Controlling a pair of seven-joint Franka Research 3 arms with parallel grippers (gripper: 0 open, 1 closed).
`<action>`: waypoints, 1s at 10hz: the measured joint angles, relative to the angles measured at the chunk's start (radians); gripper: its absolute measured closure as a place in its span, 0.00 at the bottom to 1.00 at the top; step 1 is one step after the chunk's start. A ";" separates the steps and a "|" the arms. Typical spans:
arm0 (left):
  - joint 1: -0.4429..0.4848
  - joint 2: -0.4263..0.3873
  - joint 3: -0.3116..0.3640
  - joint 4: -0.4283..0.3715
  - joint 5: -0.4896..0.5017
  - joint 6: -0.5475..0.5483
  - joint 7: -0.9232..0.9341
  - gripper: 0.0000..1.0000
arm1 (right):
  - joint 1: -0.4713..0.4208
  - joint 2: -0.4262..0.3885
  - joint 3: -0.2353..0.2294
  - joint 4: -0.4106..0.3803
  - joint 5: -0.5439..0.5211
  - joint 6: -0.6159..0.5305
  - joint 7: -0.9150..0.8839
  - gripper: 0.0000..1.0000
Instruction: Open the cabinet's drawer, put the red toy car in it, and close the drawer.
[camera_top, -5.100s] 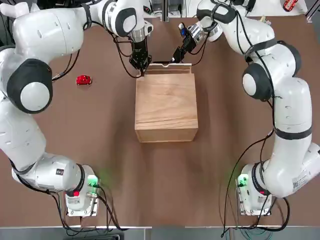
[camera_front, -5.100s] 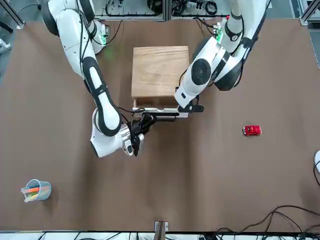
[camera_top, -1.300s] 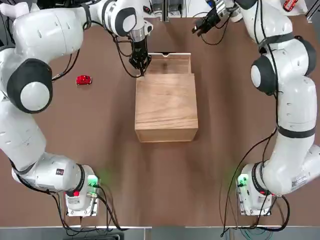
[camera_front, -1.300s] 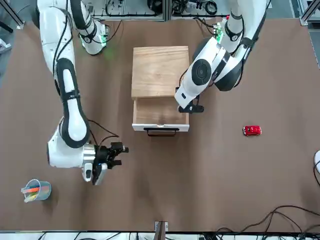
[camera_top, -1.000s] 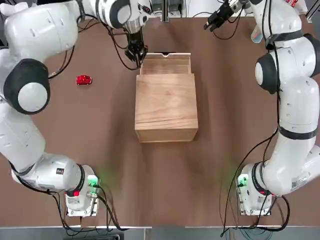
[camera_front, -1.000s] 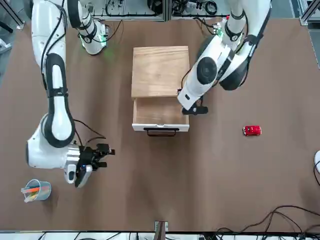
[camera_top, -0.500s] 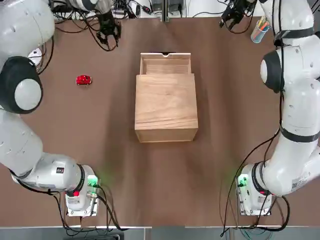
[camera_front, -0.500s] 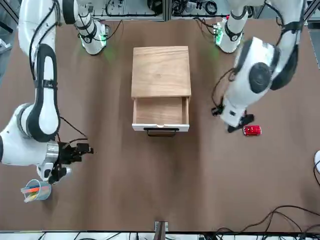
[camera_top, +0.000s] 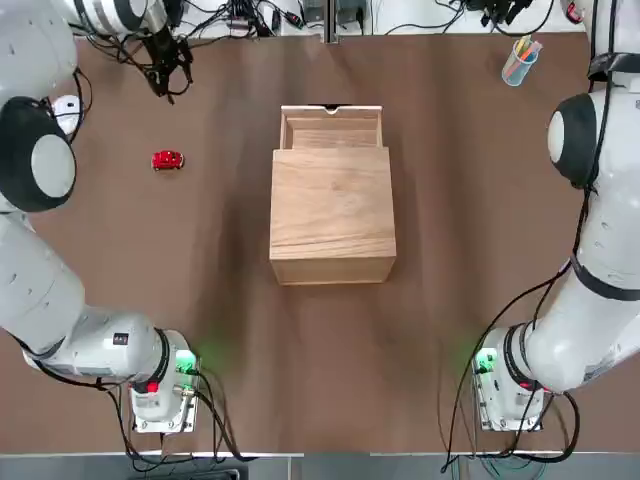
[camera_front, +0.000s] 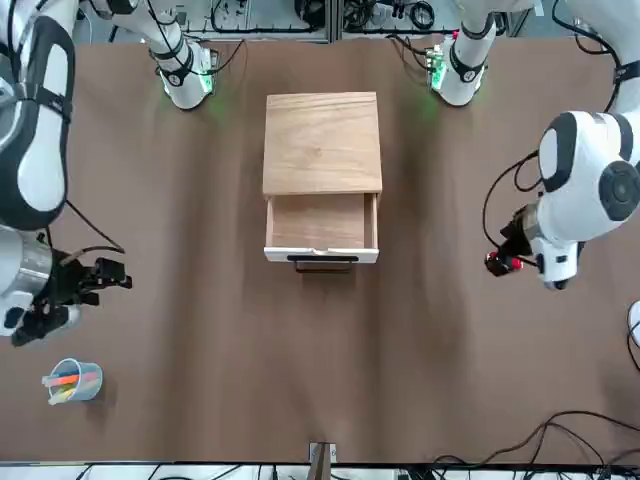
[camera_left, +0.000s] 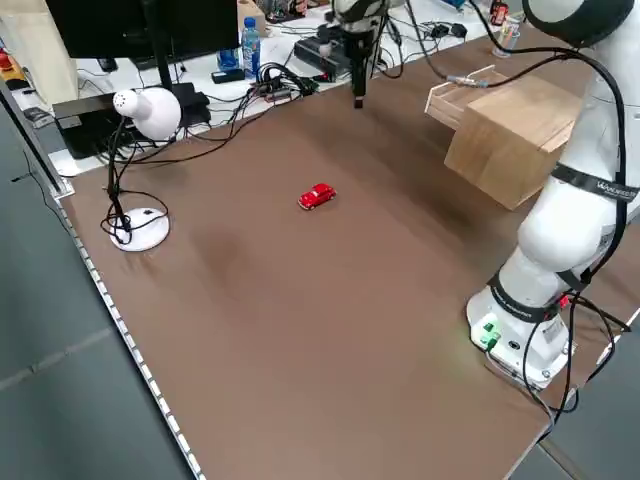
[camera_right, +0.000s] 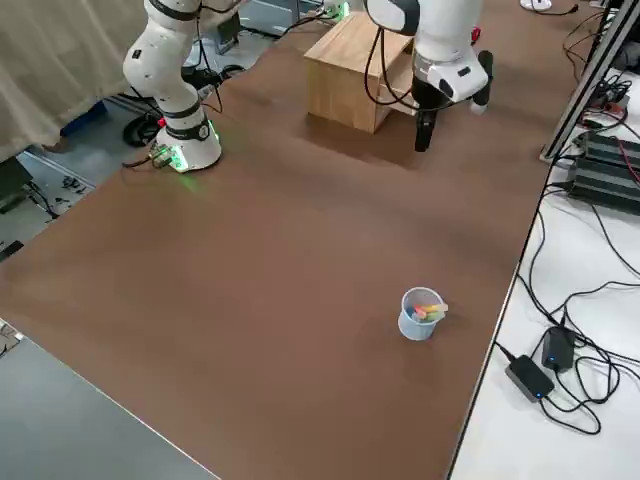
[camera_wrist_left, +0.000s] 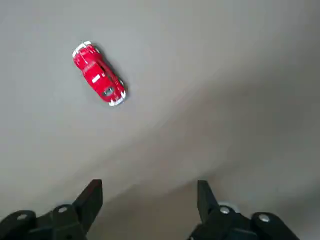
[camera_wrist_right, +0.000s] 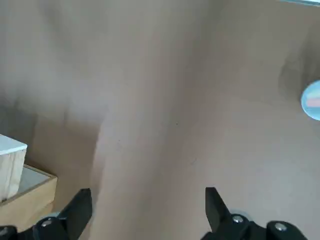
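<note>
Top view: the red toy car lies on the bare table, well left of the cabinet. The drawer stands pulled out, nothing visible inside. The left end effector, fingers spread wide and empty, hovers near the car. The right end effector, also wide and empty, hangs near a cup holding coloured sticks.

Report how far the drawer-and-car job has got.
Done: the drawer stands pulled out of the cabinet and is empty. In hand: the left pincer, open, hangs over the table near the red toy car, which lies untouched. The right pincer is open, off near the table's far edge. Left: pick up the car, drop it in the drawer, push the drawer shut.
</note>
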 joint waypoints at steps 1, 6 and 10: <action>0.001 0.000 0.031 -0.027 -0.008 0.042 -0.080 0.09 | 0.001 -0.003 -0.009 0.001 -0.021 -0.011 0.027 0.00; 0.014 0.010 0.101 -0.259 -0.032 0.354 -0.177 0.00 | 0.004 -0.009 -0.018 0.002 -0.153 -0.016 0.142 0.00; 0.027 0.082 0.113 -0.341 -0.031 0.548 -0.168 0.00 | 0.007 -0.012 -0.018 0.007 -0.156 -0.017 0.166 0.00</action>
